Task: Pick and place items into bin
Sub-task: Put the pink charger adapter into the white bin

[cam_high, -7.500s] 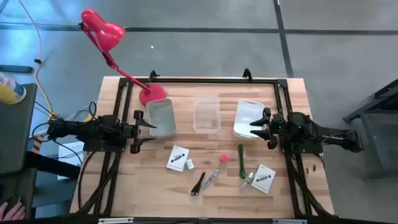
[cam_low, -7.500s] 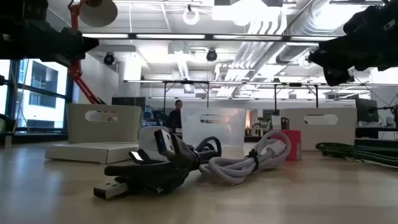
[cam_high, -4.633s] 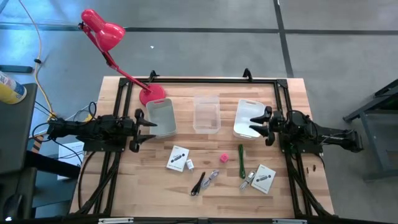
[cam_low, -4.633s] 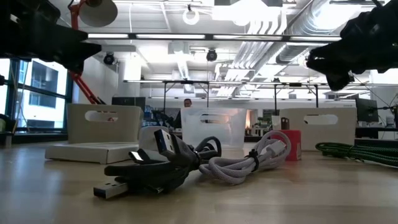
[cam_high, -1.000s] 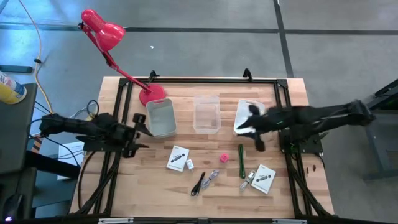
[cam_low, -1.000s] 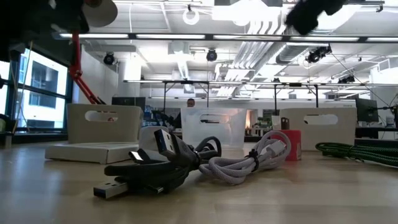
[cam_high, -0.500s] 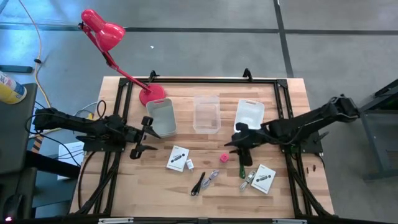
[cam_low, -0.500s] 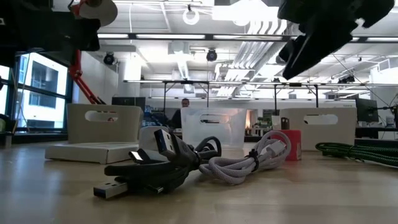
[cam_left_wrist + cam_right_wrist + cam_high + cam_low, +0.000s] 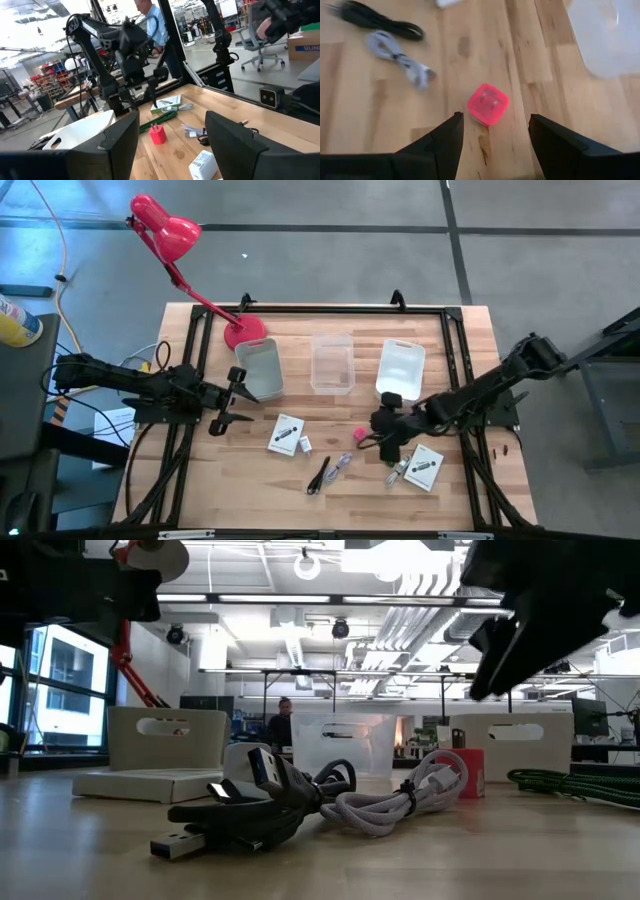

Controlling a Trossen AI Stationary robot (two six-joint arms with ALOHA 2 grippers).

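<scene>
My right gripper [image 9: 380, 438] is open and low over the table, just right of the tiny pink cube [image 9: 360, 434]. In the right wrist view the cube [image 9: 488, 104] lies on the wood just ahead of the open fingers [image 9: 495, 150]. The bundled green cable [image 9: 389, 452] lies partly under that gripper. Two white cards [image 9: 286, 434] [image 9: 425, 466], a black cable [image 9: 319, 475] with a pale cable [image 9: 342, 464], and small pale bits [image 9: 305, 445] lie flat on the table. My left gripper [image 9: 232, 398] is open and empty at the table's left.
Three bins stand in a row at the far side: a grey one [image 9: 260, 368], a clear one [image 9: 332, 362] and a white one [image 9: 400, 370]. A red desk lamp [image 9: 165, 230] stands at the far left corner. A person shows in the room beyond [image 9: 280, 725].
My right gripper has gone from beside the white bin toward the table's near edge and left, and down, ending beside the pink cube with its fingers still open. My left gripper has moved a little toward the table's near edge. The items have stayed where they were.
</scene>
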